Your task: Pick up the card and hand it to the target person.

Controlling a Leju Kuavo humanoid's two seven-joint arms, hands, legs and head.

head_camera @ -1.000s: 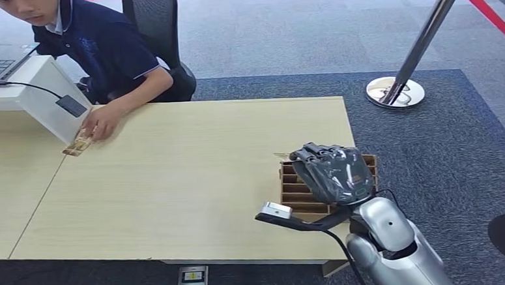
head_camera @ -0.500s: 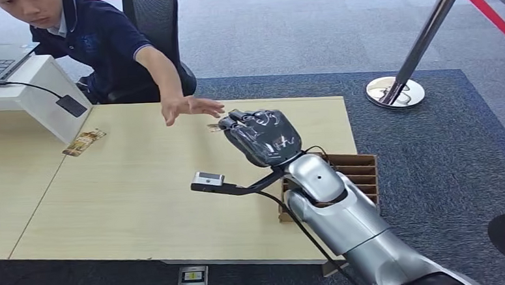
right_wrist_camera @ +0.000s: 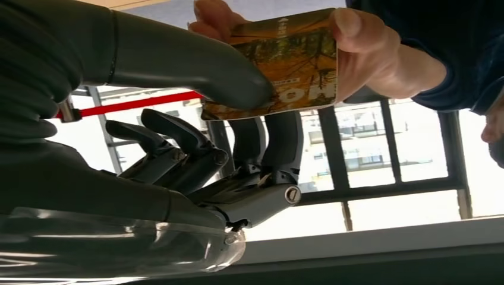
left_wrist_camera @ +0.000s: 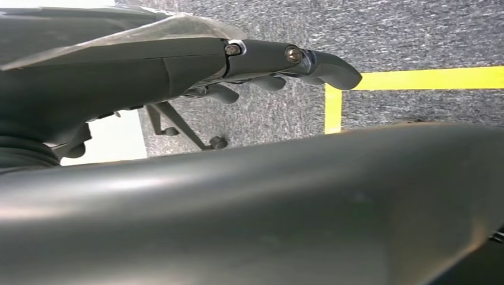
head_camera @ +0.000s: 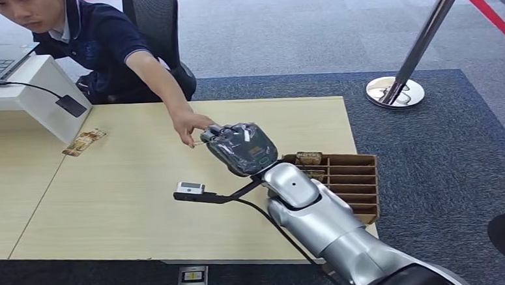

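The thin rectangular card printed with autumn foliage (right_wrist_camera: 279,62) is pinched between the thumb and fingers of the right hand (head_camera: 240,148), above the pale wooden table (head_camera: 141,187), and is already gripped at its far edge by the person's hand (right_wrist_camera: 362,50). It is judged light, stiff and slick, best taken by opposite edges. At 4 o'clock from the hand, a brown slotted cardboard holder (head_camera: 343,177) is seen. The left hand (left_wrist_camera: 249,56) is seen hanging over carpet; whether its fingers are apart cannot be told.

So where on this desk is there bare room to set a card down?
Bare: the wide stretch of desk between the loose card by the white stand and the right hand. Crowded: around the person's hand and the slotted box.
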